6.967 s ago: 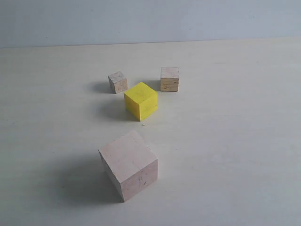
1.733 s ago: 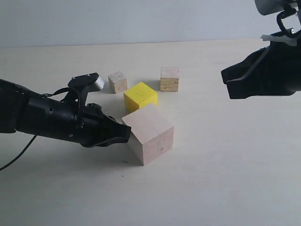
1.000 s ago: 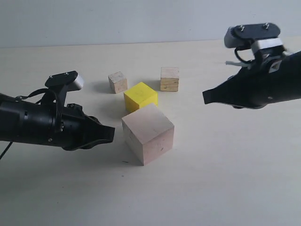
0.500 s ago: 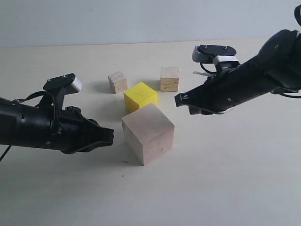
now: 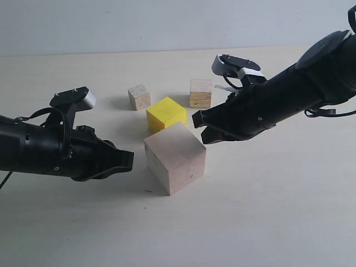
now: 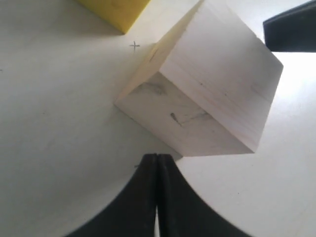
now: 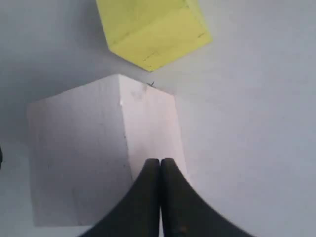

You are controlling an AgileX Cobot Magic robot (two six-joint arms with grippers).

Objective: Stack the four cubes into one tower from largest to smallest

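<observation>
The biggest change is the right arm: a second ago it was already close to the cubes, and it has since edged in a little, so the right gripper (image 5: pixel 198 125) now sits at about 2 o'clock of the pale pinkish cube (image 5: pixel 175 157), very near its upper far corner. Whether it touches, I cannot tell. Its jaws are pressed together, holding nothing, and the right wrist view shows that closed tip over the cube's edge. The left gripper (image 5: pixel 128 160), also pressed together and empty, has barely shifted in that second. It waits at 9 o'clock of the same cube, close to its side face but apart from it. That largest cube stands on the table (image 5: pixel 278 222) much nearer the others than it did seven seconds ago (then it was alone at 6 o'clock, well apart). Now the yellow cube (image 5: pixel 166 114) lies just beside it at 12 o'clock. The tan layered cube (image 5: pixel 201 93) is farther out at 1 o'clock, and the greyish-beige cube (image 5: pixel 139 97) is at 11 o'clock; neither has moved. I judge that the base is being nudged and squared between two shut tips, so stacking has not begun: all four cubes rest on the table and no tower exists yet. Either gripper must spread before the yellow cube can be lifted.
</observation>
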